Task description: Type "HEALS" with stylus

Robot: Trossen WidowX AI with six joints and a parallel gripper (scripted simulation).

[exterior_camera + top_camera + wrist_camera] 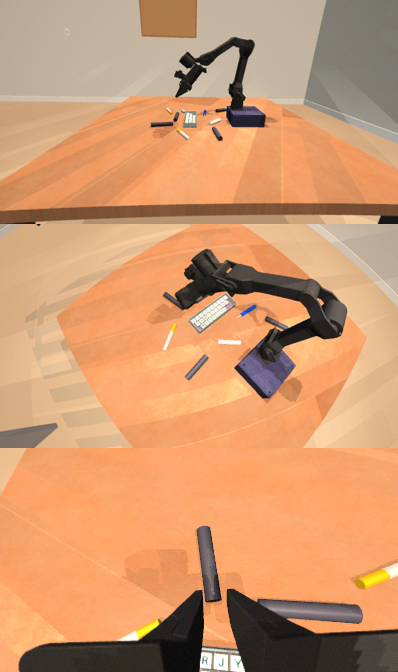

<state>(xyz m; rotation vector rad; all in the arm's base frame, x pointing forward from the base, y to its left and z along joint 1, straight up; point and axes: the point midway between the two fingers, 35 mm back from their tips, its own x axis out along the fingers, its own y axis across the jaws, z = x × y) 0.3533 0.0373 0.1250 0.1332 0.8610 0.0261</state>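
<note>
The stylus, a blue pen with a thin pale tip (248,310) (204,112), lies on the desk to the right of the keyboard in the top view. The keyboard (212,312) (190,119) (221,661) has white keys in a grey-green case; the wrist view shows only a few keys at its lower edge, between the fingers. My gripper (184,306) (177,96) (214,596) is in the air beyond the keyboard's far side, pointing down at a slant. Its fingers are narrowly apart, with nothing held between them. The stylus is out of the wrist view.
A dark cylinder (170,298) (161,124) (206,555) lies below the fingers, another (176,117) (320,612) beside it. Yellow-and-white markers (170,336) (168,111), a white cylinder (229,342) (214,121), further dark cylinders (196,367) (277,323) and a grey block (183,111) lie around the keyboard.
</note>
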